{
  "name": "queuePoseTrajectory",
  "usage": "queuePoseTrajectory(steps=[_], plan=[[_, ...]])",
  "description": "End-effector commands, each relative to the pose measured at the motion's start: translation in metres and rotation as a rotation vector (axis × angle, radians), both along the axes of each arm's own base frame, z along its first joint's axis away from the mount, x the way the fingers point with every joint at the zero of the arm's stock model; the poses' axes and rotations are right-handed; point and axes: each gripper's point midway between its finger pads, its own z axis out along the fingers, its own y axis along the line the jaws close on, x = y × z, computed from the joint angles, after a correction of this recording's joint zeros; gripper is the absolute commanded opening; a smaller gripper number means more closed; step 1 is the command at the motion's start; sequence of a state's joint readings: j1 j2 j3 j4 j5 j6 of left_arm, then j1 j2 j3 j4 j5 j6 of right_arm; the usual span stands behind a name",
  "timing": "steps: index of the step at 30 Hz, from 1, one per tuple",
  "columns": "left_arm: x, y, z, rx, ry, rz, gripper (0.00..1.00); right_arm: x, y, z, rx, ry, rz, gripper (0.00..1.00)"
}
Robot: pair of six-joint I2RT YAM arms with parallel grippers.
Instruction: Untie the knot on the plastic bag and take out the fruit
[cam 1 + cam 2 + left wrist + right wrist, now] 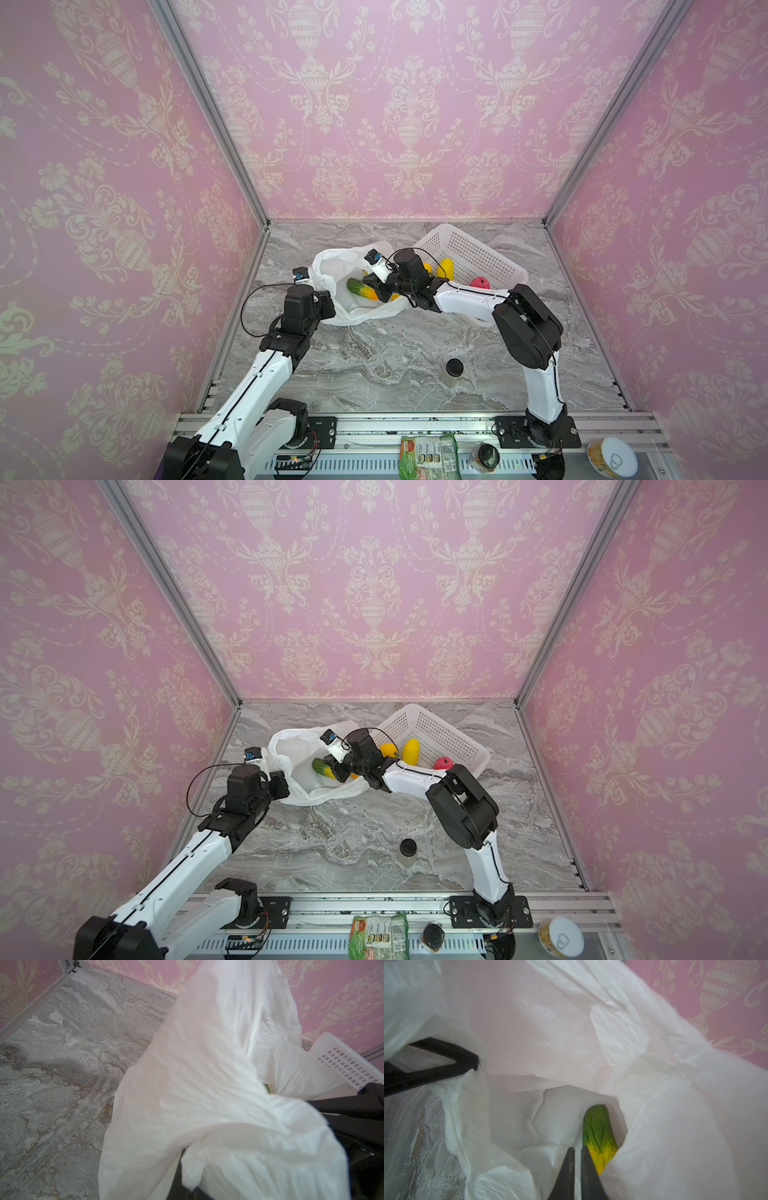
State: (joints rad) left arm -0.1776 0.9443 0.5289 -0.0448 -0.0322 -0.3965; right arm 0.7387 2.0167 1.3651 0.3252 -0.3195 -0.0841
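No legible txt; label on green packet [428, 457] too blurry.

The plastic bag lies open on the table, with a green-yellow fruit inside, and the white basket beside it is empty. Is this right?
Not quite. The white basket is not empty: both top views show two yellow fruits and a pink-red one in it. The rest is right.

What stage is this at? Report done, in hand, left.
Done: the thin white plastic bag gapes open, untied; two yellow fruits and a pink one sit in the white perforated basket. In hand: left gripper pinches the bag's rim; right gripper, shut, is inside beside a long green-and-yellow fruit. Left: that piece, at least.
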Motion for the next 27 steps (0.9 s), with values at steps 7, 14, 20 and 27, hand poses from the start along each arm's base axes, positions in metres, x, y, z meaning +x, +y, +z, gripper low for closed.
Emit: queuePoseTrajectory(steps=[7,14,20,27], plan=[[0.000,0.003,0.016,0.012,-0.045,-0.001,0.00,-0.031,-0.009,0.036,0.105,0.041,0.047,0.12],[-0.006,0.002,0.014,-0.002,-0.049,-0.007,0.00,-0.013,-0.008,-0.013,-0.105,0.078,-0.104,0.30],[-0.008,0.002,0.016,-0.008,-0.058,-0.007,0.00,-0.020,-0.003,-0.060,-0.324,0.062,-0.144,0.50],[-0.007,0.001,0.015,-0.008,-0.055,-0.010,0.00,-0.045,-0.015,-0.082,-0.420,0.015,-0.156,0.80]])
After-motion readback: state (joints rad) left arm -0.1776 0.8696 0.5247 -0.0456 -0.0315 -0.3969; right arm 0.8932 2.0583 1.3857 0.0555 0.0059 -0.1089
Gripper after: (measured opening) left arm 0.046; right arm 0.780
